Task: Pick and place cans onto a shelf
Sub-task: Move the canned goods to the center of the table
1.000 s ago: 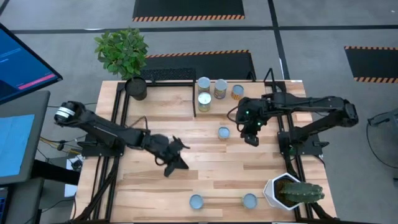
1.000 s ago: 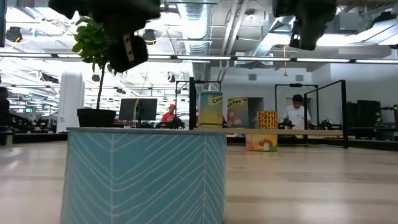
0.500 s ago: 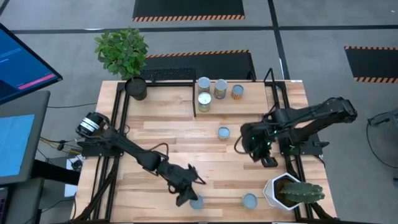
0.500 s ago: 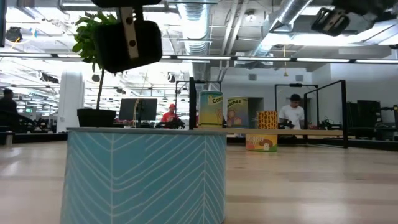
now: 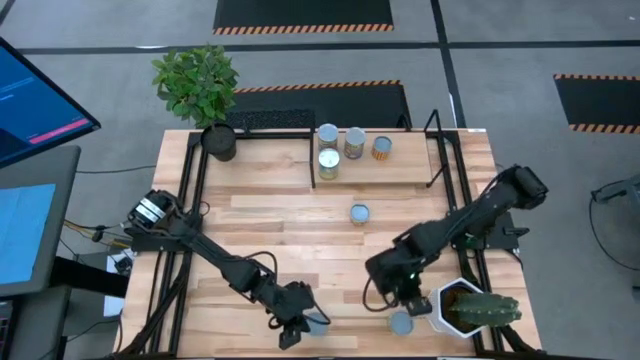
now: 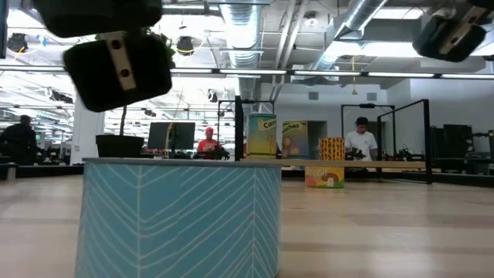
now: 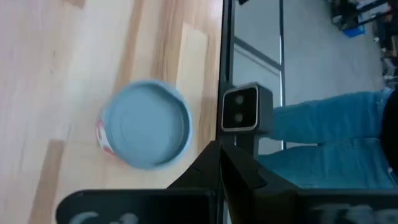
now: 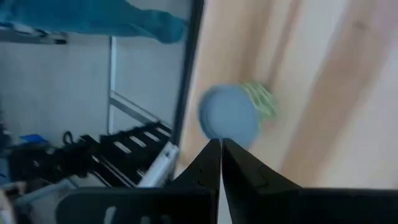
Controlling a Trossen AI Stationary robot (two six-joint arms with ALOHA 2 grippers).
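Note:
Two cans with pale-blue tops stand near the table's near edge. My left gripper (image 5: 297, 327) is shut and hovers just left of the first can (image 5: 316, 322), which shows ahead of its fingertips (image 7: 146, 132) and fills the low view's foreground (image 6: 181, 216). My right gripper (image 5: 405, 300) is shut above the far side of the second can (image 5: 401, 323), whose green label shows (image 8: 231, 115). A third can (image 5: 359, 212) stands mid-table. Several more cans (image 5: 340, 145) stand on the shelf (image 5: 400, 170) at the back.
A black plant pot (image 5: 220, 142) stands at the far left corner. A white cactus pot (image 5: 455, 308) stands close to the right of my right gripper. A small camera (image 7: 240, 116) sits at the near edge beside the first can. People stand in the room beyond.
My left gripper has swept from the table's left middle toward the near edge and down, ending beside the left front can. My right gripper has swung from the table's middle toward the near edge, sinking and turning, ending over the right front can. The cans have kept still.

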